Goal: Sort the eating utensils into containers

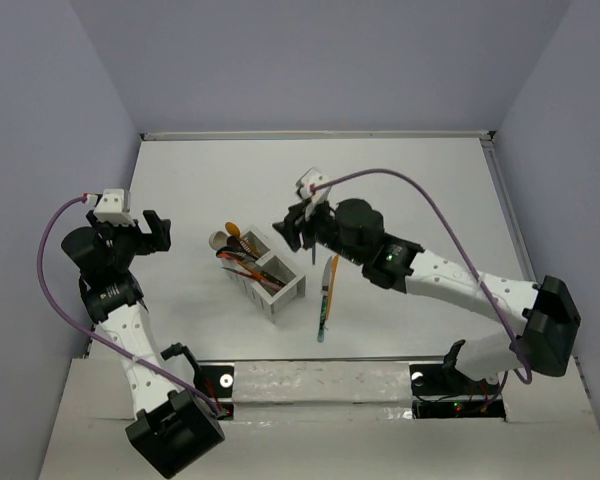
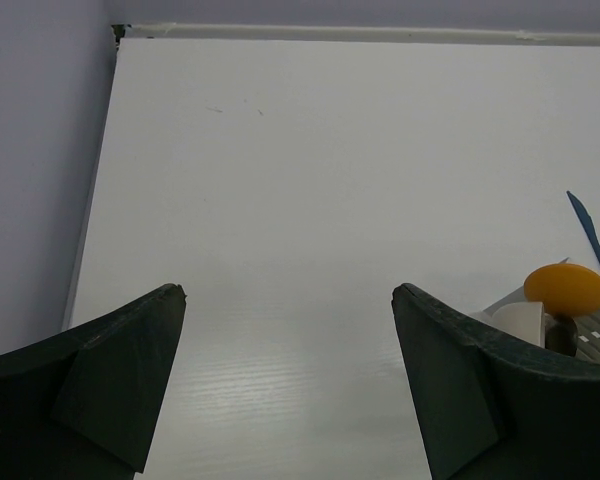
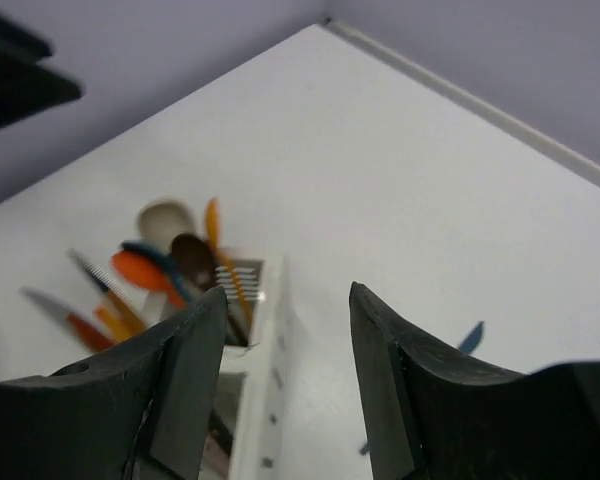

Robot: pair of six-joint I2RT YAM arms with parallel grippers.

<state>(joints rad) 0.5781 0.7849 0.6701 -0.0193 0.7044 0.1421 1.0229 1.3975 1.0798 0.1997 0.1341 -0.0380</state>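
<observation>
White bench [image 1: 400, 180], grey walls. Box [image 1: 285, 296] mid-frame, spoons [image 1: 236, 252] bunched in its upper-left compt. Loose utensils [image 1: 327, 295] just right of box. L hand [image 1: 160, 231] & R hand [image 1: 293, 228]: fingers apart, empty.

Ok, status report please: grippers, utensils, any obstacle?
Left gripper open, empty. Right gripper open, empty, by the box. Sorted utensils in the box; loose utensils beside it. Nothing blocking them.
</observation>
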